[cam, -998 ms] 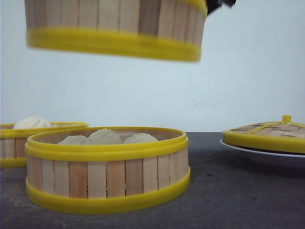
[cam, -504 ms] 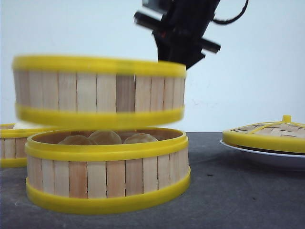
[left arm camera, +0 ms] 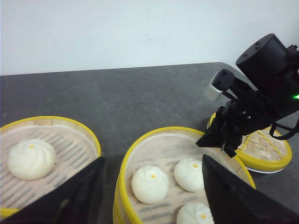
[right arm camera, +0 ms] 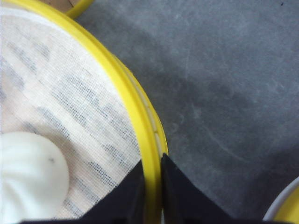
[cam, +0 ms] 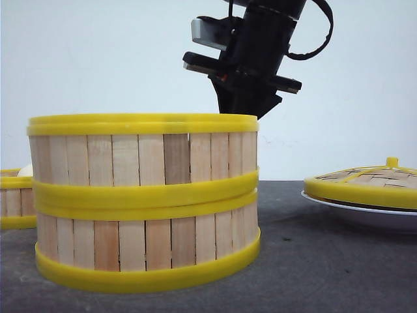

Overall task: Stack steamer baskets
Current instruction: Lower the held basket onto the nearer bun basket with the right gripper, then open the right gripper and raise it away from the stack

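Note:
Two steamer baskets are stacked at the front left. The upper basket (cam: 143, 153) sits on the lower basket (cam: 146, 244), their meeting rims not quite parallel at the right. My right gripper (right arm camera: 152, 175) is shut on the upper basket's yellow rim (right arm camera: 126, 93), at its far right side, where the right arm (cam: 251, 65) comes down. That basket (left arm camera: 135, 154) holds three white buns. A third steamer basket (left arm camera: 88, 135) with one bun stands to the left, apart from the stack. My left gripper (left arm camera: 152, 186) hangs open above the stack, holding nothing.
A woven lid with a yellow rim and knob (cam: 365, 182) lies on a white plate (cam: 352, 212) at the right, a hand's width from the stack. The table (cam: 313, 261) is dark grey. A white wall closes the back.
The basket in my right gripper has come down from high above and now rests on the basket below, covering its buns. The right arm descended with it.

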Controlling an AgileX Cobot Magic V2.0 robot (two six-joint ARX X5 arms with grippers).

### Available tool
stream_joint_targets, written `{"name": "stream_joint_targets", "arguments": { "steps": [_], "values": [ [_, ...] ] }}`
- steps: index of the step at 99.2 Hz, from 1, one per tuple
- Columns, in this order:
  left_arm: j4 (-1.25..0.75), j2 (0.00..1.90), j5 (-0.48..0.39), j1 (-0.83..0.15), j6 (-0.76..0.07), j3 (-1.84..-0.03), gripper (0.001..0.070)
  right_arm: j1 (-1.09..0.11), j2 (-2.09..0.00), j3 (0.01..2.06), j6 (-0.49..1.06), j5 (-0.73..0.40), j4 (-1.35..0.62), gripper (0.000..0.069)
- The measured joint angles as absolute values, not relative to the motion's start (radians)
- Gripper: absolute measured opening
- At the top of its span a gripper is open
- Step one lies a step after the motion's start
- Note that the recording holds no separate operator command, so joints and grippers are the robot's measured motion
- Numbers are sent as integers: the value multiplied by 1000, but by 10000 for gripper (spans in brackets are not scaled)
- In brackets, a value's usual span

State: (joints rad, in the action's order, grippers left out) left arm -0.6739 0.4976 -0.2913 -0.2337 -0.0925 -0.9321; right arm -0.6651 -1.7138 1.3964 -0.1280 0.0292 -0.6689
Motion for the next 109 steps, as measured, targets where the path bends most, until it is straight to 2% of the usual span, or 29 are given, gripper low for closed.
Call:
{"name": "stream_joint_targets", "arguments": {
  "steps": [52,58,68,74,96,109],
  "values": [
    [-675,498,-291,-234,-93,-932,392,-640,-1737,1396,-128,29,-680,26],
    [-675,498,-291,-234,-93,-932,392,-640,-1737,1396,-128,24,-673,72],
    [-675,498,-291,-234,-93,-932,392,-640,-1737,1396,-132,23,-653,224],
    [-676,498,-291,-234,-93,-932,392,-640,-1737,1396,-135,23,-653,265],
    [-701,498,-291,-234,-82,-932,392,-635,-1723,1396,-135,21,-625,291],
    [-703,498,-287,-234,-73,-932,391,-635,-1612,1396,-133,-11,-599,292]
  ]
}}
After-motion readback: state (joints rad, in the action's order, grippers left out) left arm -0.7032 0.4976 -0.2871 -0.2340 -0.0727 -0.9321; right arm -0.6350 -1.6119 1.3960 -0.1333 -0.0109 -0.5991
